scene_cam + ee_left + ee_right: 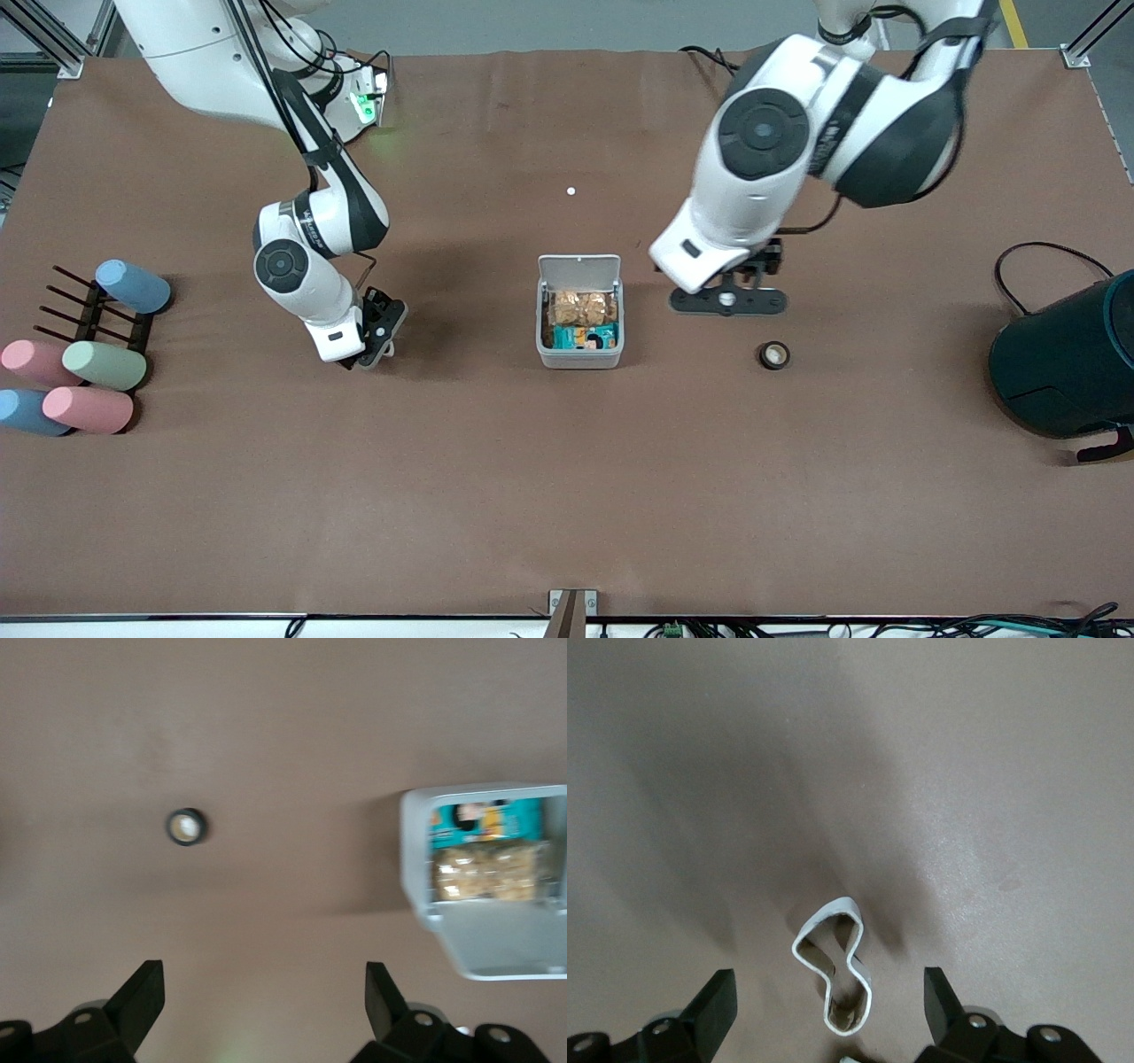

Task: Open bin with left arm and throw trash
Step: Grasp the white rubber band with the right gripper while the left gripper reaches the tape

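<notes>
The white bin stands mid-table with its lid raised; an orange packet and a teal packet lie inside. It also shows in the left wrist view. The black round roll lies on the cloth toward the left arm's end, and shows in the left wrist view. My left gripper is open and empty over bare cloth between bin and roll. My right gripper is open, low over the white twisted loop, fingers on either side. The black packet is not visible.
A tiny white dot lies farther from the front camera than the bin. A large dark teal cylinder with a cable stands at the left arm's end. A black rack with several pastel cylinders sits at the right arm's end.
</notes>
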`<move>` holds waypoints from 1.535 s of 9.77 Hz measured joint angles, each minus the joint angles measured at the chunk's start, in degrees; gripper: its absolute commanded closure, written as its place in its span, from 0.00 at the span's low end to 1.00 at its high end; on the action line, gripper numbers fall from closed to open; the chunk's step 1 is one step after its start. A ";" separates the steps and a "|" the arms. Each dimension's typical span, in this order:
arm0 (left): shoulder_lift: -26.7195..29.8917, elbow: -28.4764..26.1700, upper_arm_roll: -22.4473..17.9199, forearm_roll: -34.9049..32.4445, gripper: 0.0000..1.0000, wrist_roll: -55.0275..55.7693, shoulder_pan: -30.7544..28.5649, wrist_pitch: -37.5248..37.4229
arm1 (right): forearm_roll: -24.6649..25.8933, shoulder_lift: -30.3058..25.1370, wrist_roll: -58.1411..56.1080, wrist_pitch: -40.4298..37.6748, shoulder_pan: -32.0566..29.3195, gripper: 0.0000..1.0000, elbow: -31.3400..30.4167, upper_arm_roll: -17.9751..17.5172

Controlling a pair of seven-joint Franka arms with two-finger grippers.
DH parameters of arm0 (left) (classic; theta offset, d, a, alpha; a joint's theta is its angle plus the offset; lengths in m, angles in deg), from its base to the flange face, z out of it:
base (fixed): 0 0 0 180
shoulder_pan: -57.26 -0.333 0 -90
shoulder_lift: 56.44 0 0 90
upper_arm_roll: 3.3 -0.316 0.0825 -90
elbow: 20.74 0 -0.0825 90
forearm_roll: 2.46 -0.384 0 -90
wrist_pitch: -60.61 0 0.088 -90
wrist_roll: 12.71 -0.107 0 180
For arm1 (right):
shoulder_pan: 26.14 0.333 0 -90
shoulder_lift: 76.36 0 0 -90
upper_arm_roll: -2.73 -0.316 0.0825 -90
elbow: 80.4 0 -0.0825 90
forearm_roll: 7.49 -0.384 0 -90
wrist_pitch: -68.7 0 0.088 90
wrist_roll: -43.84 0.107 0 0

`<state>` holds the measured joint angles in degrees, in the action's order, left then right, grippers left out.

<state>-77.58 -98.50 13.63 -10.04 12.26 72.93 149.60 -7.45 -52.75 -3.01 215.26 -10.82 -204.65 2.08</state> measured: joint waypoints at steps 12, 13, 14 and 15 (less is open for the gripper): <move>-2.52 -34.70 -0.10 -0.01 0.00 -16.92 -15.45 44.25 | 0.03 2.81 -0.34 2.26 -1.29 0.88 0.39 0.67; -3.47 -34.89 -0.10 -0.01 0.00 -16.93 -15.63 45.20 | 0.03 2.81 -0.34 2.26 -1.31 0.93 0.39 0.67; -4.22 -34.88 -0.11 -0.01 0.00 -16.94 -15.71 45.74 | 0.03 2.81 -0.36 2.24 -1.31 0.98 0.39 0.67; -4.85 -34.88 -0.10 -0.01 0.00 -16.94 -15.71 45.92 | 0.03 2.79 -0.36 2.10 -1.31 0.99 0.39 0.63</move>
<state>-82.43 -133.38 13.52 -10.05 -4.69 57.23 195.52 -7.43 -49.95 -3.37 217.36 -12.13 -204.27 2.71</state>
